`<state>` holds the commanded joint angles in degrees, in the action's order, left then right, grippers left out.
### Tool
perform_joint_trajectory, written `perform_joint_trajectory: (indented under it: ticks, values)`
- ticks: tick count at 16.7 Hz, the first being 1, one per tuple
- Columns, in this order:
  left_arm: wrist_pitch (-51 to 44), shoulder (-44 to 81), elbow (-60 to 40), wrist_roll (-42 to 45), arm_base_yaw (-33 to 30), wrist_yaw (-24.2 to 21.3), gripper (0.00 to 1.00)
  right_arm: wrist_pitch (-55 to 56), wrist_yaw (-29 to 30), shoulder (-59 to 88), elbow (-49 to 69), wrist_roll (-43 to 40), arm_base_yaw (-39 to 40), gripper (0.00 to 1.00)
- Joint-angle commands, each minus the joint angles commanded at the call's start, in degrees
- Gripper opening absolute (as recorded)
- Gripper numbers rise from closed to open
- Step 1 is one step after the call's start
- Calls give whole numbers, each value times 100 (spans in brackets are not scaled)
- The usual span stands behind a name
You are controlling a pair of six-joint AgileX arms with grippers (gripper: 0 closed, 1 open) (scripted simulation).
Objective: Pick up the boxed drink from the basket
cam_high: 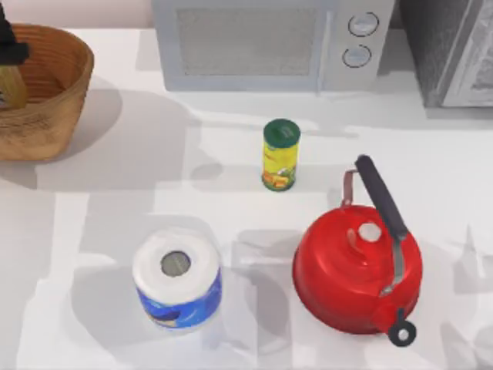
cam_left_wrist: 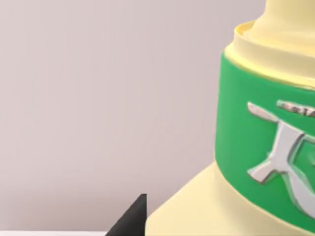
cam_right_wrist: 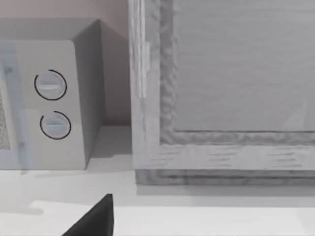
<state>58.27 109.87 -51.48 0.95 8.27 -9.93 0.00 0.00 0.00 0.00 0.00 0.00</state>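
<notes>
The round wicker basket (cam_high: 71, 58) stands at the table's far left corner. Over its left part hangs my left gripper (cam_high: 9, 46), shut on the boxed drink (cam_high: 9, 89), which shows as a pale tan sliver below the dark fingers. Seen close in the left wrist view, the boxed drink (cam_left_wrist: 266, 132) is a cream carton with a green band, right beside one black fingertip (cam_left_wrist: 134, 217), with bare wall behind it. My right gripper (cam_right_wrist: 98, 219) is parked off the table's right side, facing the grey cabinet.
A microwave (cam_high: 269, 42) and a grey cabinet (cam_high: 454, 50) line the back edge. A yellow can with a green lid (cam_high: 280, 154) stands mid-table, a paper roll (cam_high: 177, 277) at front left, a red kettle (cam_high: 358, 266) at front right.
</notes>
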Motion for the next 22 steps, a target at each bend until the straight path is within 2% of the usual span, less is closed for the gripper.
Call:
perform_joint_trajectory:
  ticks: [10,17,22]
  values:
    - [-2437,-1422,-1059,21,-13,23,0,0,0,0,0,0,0,100]
    - [-2635,-1513,-1127,29,-6,29,0,0,0,0,0,0,0,100]
    - [-2975,-2282,-520,-22,-60,125,0,0,0,0,0,0,0,100]
